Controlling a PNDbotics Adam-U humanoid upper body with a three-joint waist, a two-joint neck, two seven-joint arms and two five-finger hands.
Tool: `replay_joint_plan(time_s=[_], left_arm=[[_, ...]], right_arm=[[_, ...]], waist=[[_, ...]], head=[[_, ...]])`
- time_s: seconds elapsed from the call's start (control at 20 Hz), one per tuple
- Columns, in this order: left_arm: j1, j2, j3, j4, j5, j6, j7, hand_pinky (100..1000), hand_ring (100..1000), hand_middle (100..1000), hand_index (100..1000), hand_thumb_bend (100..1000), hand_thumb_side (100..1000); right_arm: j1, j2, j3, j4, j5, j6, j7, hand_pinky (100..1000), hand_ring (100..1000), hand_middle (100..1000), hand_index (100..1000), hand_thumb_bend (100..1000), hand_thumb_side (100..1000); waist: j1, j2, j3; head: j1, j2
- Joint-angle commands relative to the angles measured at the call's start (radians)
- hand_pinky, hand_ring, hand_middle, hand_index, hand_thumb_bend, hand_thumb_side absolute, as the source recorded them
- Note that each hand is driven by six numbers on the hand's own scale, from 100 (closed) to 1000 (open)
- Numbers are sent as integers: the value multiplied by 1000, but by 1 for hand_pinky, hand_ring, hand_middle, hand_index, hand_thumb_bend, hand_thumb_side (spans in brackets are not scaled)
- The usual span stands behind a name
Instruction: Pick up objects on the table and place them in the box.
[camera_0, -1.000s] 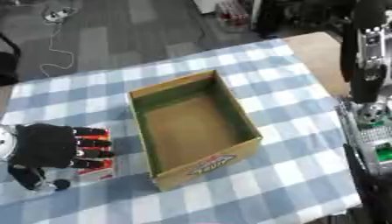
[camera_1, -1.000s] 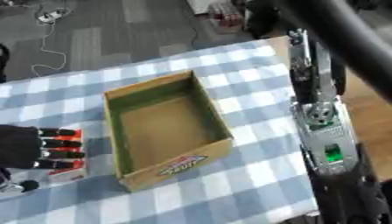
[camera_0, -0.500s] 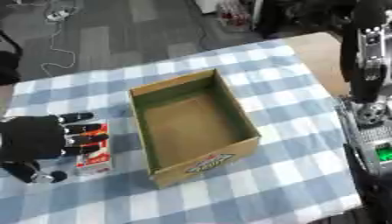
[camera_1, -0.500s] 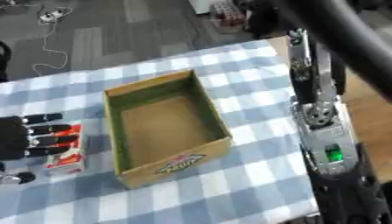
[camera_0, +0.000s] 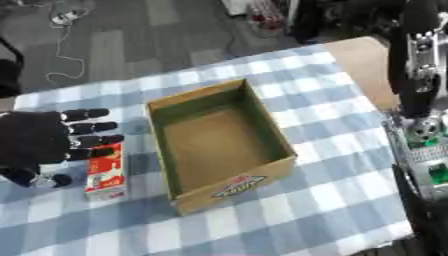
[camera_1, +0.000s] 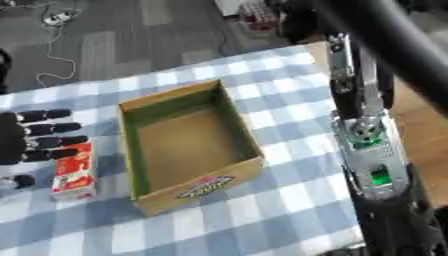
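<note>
Beside the open box, left hand spread flat over red carton, logos unreadable

— Where do we look from?

— From the head, high over the checked table, both eyes tilted steeply down, so the tabletop lies askew and grey floor fills the top.

— What do the two eyes share?

— Nearly everything: the open cardboard box mid-frame, the left hand at the left edge, the right arm along the right.

— And the difference?

— In our right eye everything sits further left, and more of the right arm shows.
</note>
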Motion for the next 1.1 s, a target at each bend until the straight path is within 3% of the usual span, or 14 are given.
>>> replay_joint_plan(time_s=[0.05,0.4,0.75,1.1], left_arm=[[-44,1,-17,52,-103,-198,223,1000,997,1000,980,333,655],[-114,-73,-43,151,-271,-198,346,999,997,996,973,331,661],[-132,-121,-70,165,-280,-198,354,985,988,988,969,328,662],[-111,-118,-118,156,-287,-198,354,954,968,972,962,340,656]], right_arm=[[-21,5,0,-13,-3,-1,6,405,439,500,605,100,1000],[-31,13,9,-13,-10,-5,18,406,439,500,605,100,1000],[-36,18,15,-13,-16,-9,30,406,439,500,604,100,1000],[-38,19,14,-13,-16,-9,30,406,439,500,604,100,1000]], waist=[[3,-7,-5],[6,-9,-16],[6,-7,-23],[7,-7,-25]], head=[[8,-4],[24,-4],[27,-4],[36,-4]])
